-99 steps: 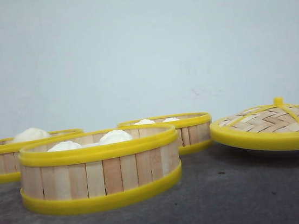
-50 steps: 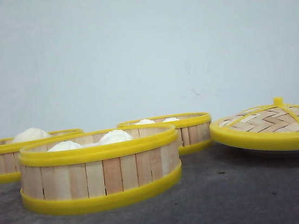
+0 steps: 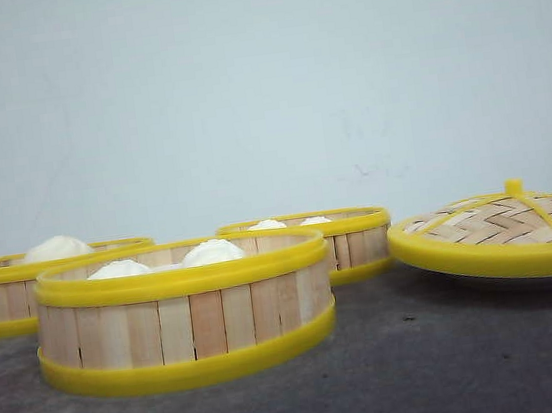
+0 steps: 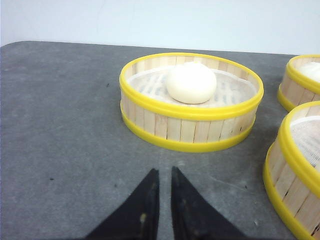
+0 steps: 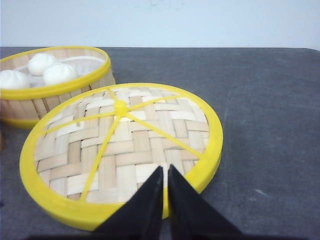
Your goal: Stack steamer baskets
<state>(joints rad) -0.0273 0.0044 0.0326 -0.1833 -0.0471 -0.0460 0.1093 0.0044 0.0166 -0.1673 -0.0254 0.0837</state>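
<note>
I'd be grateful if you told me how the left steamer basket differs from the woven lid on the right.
The left steamer basket is an open ring with walls of vertical wooden slats; the woven lid is a closed, slightly domed disc of interlaced strips. The basket holds a single white bun; the lid carries nothing, only yellow spokes meeting at a central knob. Both have bright yellow rims and sit on the grey table.

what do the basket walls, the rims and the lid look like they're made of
Steamer basket walls: pale matte wood or bamboo, judging by the separate vertical slats. Rims: smooth, bright yellow, evenly coloured, likely plastic. Lid: flat woven strips in a herringbone pattern, probably bamboo, with yellow plastic-looking ring and spokes.
</note>
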